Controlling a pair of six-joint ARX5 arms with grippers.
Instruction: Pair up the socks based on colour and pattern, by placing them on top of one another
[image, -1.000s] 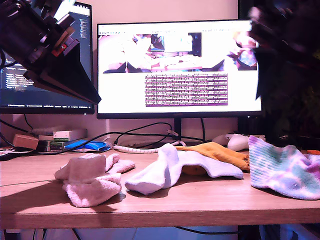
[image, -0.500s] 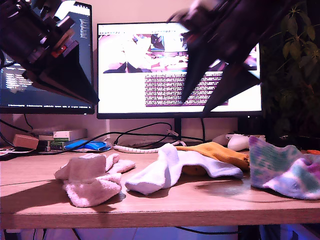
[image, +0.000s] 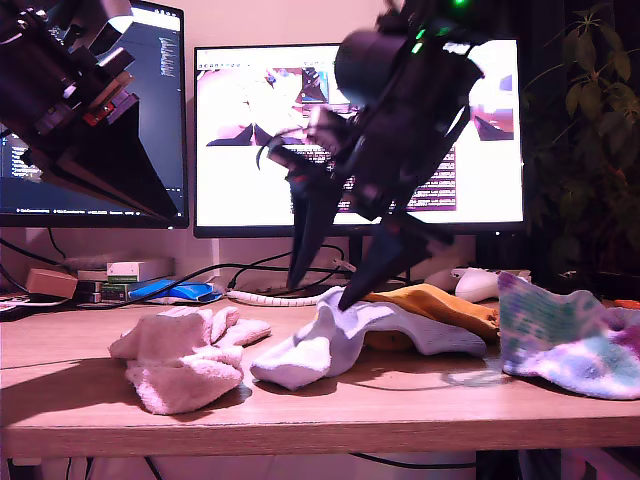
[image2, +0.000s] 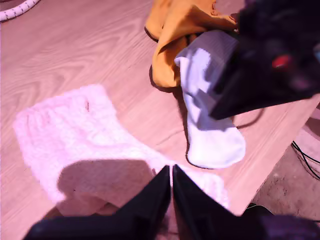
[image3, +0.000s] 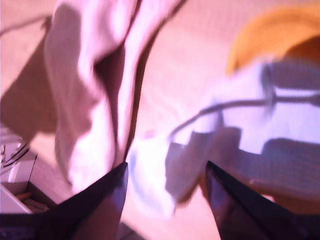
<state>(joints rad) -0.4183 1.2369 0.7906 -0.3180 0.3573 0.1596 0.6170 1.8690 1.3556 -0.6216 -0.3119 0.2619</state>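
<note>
Two fluffy pink socks (image: 180, 360) (image2: 75, 145) lie piled toward the exterior view's left. A white sock (image: 330, 345) (image2: 207, 125) lies mid-table, partly over a mustard-yellow sock (image: 440, 303) (image2: 175, 30). At the exterior view's right lies a tie-dye sock (image: 570, 340). My second gripper (image: 320, 295) (image3: 166, 167) is open, its fingertips just above the white sock (image3: 280, 115). My first gripper (image: 175, 212) (image2: 171, 170) hangs shut and empty above the pink socks. The second wrist view is blurred and also shows a pink sock (image3: 90, 100).
Two monitors (image: 350, 140) stand behind the socks, with cables (image: 270, 270) and a white game controller (image: 480, 283) at their base. Boxes (image: 125, 275) sit at the back on the exterior view's left, a plant (image: 590, 150) on its right. The table's front edge (image: 320, 435) is close.
My second arm swung from the exterior view's upper right down to the middle, over the white sock, with its fingers apart. My first arm has hardly moved.
</note>
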